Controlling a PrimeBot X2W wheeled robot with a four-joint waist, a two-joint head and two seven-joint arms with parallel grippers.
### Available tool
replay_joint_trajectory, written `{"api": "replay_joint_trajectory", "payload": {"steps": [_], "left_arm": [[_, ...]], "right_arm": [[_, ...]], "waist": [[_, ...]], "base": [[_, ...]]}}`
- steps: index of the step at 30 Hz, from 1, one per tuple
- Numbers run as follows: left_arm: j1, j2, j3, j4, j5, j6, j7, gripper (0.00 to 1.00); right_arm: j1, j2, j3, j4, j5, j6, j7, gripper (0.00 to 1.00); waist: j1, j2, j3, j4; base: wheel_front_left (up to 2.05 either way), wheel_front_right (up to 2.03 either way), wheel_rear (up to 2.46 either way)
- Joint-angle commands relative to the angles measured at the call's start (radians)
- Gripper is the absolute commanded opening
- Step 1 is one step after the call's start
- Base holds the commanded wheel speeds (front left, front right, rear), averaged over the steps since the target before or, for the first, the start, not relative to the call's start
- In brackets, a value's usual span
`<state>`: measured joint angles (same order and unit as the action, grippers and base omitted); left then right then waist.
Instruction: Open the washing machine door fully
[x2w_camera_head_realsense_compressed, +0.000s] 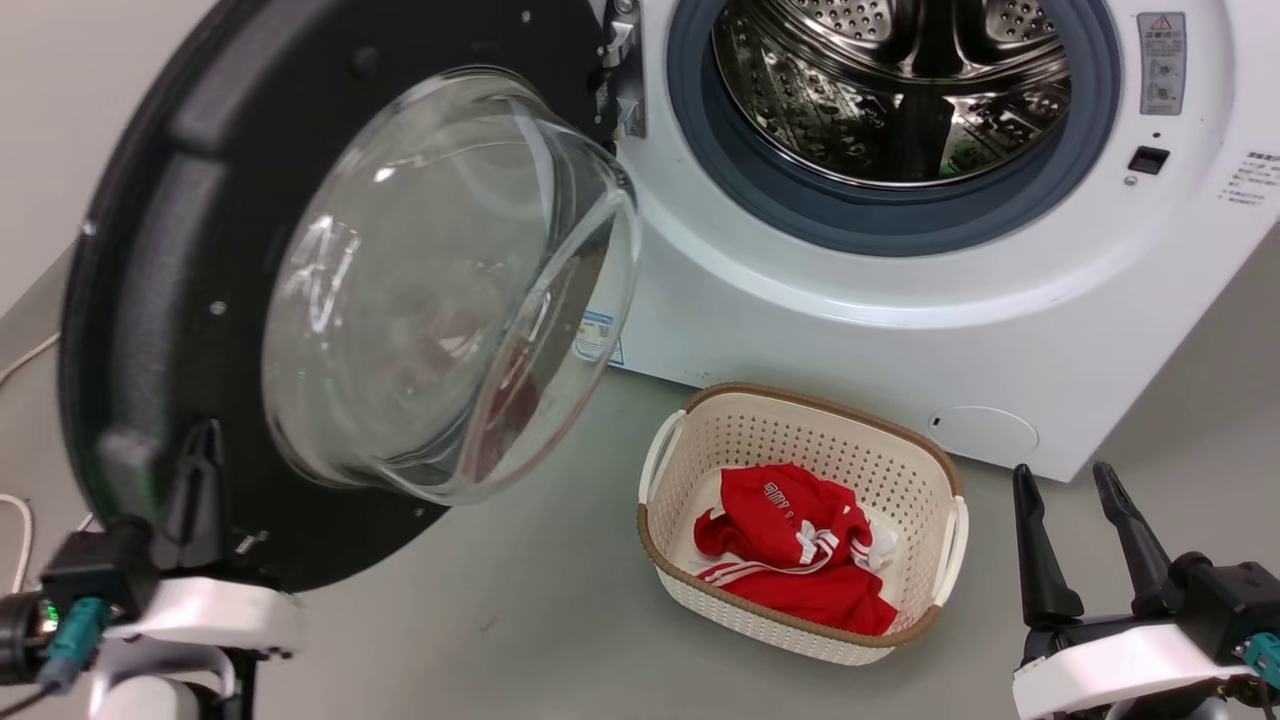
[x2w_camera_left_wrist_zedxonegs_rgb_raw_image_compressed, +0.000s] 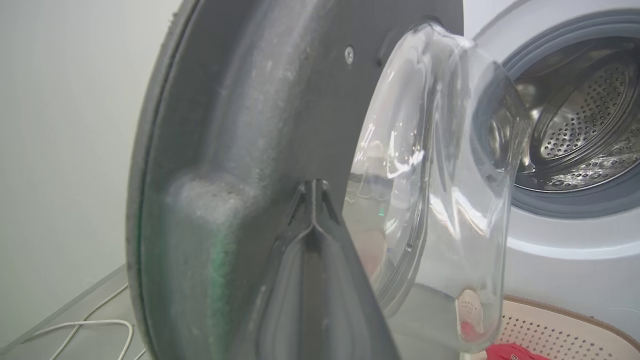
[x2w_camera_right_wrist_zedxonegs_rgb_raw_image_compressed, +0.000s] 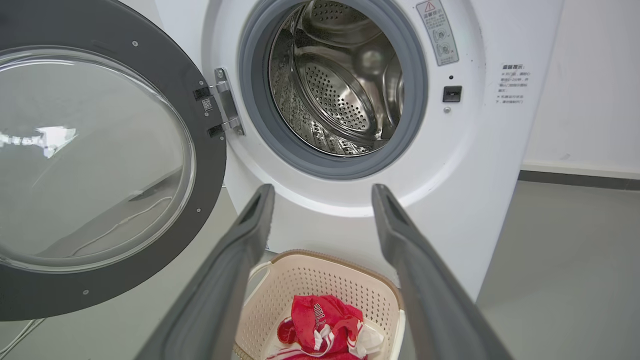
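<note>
The washing machine door (x2w_camera_head_realsense_compressed: 150, 250) is swung out to the left on its hinge (x2w_camera_head_realsense_compressed: 622, 70), its black inner face and bulging glass bowl (x2w_camera_head_realsense_compressed: 450, 280) turned toward me. The steel drum mouth (x2w_camera_head_realsense_compressed: 900, 100) stands uncovered. My left gripper (x2w_camera_head_realsense_compressed: 205, 445) is shut with nothing between its fingers, and its tips rest against the door's black inner face near the lower outer rim. The left wrist view shows the joined tips (x2w_camera_left_wrist_zedxonegs_rgb_raw_image_compressed: 312, 187) on the door (x2w_camera_left_wrist_zedxonegs_rgb_raw_image_compressed: 240, 100), just left of the glass. My right gripper (x2w_camera_head_realsense_compressed: 1062, 480) hangs open at the lower right, away from the door (x2w_camera_right_wrist_zedxonegs_rgb_raw_image_compressed: 210, 160).
A cream basket (x2w_camera_head_realsense_compressed: 760, 440) holding a red garment (x2w_camera_head_realsense_compressed: 790, 540) sits on the grey floor in front of the machine, between my two arms. White cable (x2w_camera_left_wrist_zedxonegs_rgb_raw_image_compressed: 85, 327) lies on the floor behind the door, by the left wall.
</note>
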<state>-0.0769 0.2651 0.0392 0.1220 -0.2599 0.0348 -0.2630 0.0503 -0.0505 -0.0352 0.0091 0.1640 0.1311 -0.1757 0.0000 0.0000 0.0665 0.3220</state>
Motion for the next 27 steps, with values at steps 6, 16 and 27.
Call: {"api": "replay_joint_trajectory", "payload": {"steps": [6,16,27], "left_arm": [[-0.09,0.059,0.079,0.117,-0.017,-0.03,-0.002,0.0],[-0.193,0.12,0.191,0.274,0.004,-0.042,-0.002,0.0],[-0.155,0.077,0.259,0.238,0.066,-0.045,-0.002,0.0]], "right_arm": [[-0.015,0.001,-0.008,-0.016,-0.002,0.0,0.006,1.0],[-0.052,0.001,-0.007,-0.008,-0.008,0.0,0.004,1.0],[-0.053,0.001,-0.007,0.023,0.005,0.0,-0.018,1.0]], "waist": [[0.0,0.0,0.028,-0.03],[0.0,0.0,0.076,-0.056],[0.0,0.0,0.052,-0.068]], "base": [[0.0,0.0,0.0],[0.0,0.0,0.0],[0.0,0.0,0.0]]}}
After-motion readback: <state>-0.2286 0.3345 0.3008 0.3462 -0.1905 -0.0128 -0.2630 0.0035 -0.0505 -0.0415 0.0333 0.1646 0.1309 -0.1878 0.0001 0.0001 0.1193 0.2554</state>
